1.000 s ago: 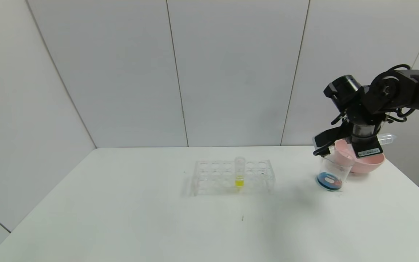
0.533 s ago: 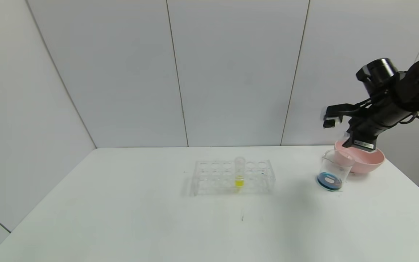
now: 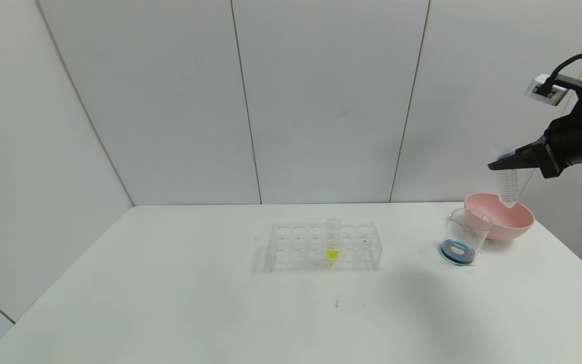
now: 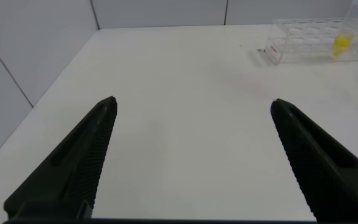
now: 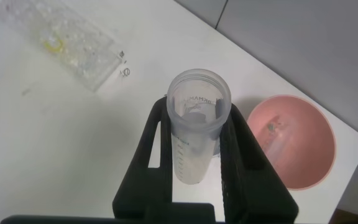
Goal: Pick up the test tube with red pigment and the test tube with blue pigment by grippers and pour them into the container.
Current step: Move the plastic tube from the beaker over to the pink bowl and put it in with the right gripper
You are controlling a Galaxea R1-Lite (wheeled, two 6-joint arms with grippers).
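The left gripper (image 4: 191, 155) sits nearest, low over the white counter (image 3: 170, 303), its two black fingers spread wide with nothing between them, well apart from the work. Farther in, at mid-counter, the clear tube rack (image 3: 324, 246) holds a single yellow-liquid tube (image 3: 332, 239) upright; no red or blue tube stands in it. Off to the robot's right, the container (image 3: 462, 236) stands on the counter with a shallow pool of dark blue liquid showing a pale patch at its bottom, and both pigments look to be already poured in. Just behind it, touching or nearly so, is the pink bowl (image 3: 503, 222), which holds a clear tube. Highest and farthest, the right gripper (image 5: 199, 162) pinches an empty-looking clear graduated tube (image 3: 507, 177), upright with its mouth up and rounded end hanging above the bowl; which pigment it carried cannot be told, and the other task tube lies in the bowl. Such a tube is probably light, stiff, smooth and easily slipped or cracked, so a firm hold across its upper barrel, as here, seems right, and a gentle set-down would suit it.
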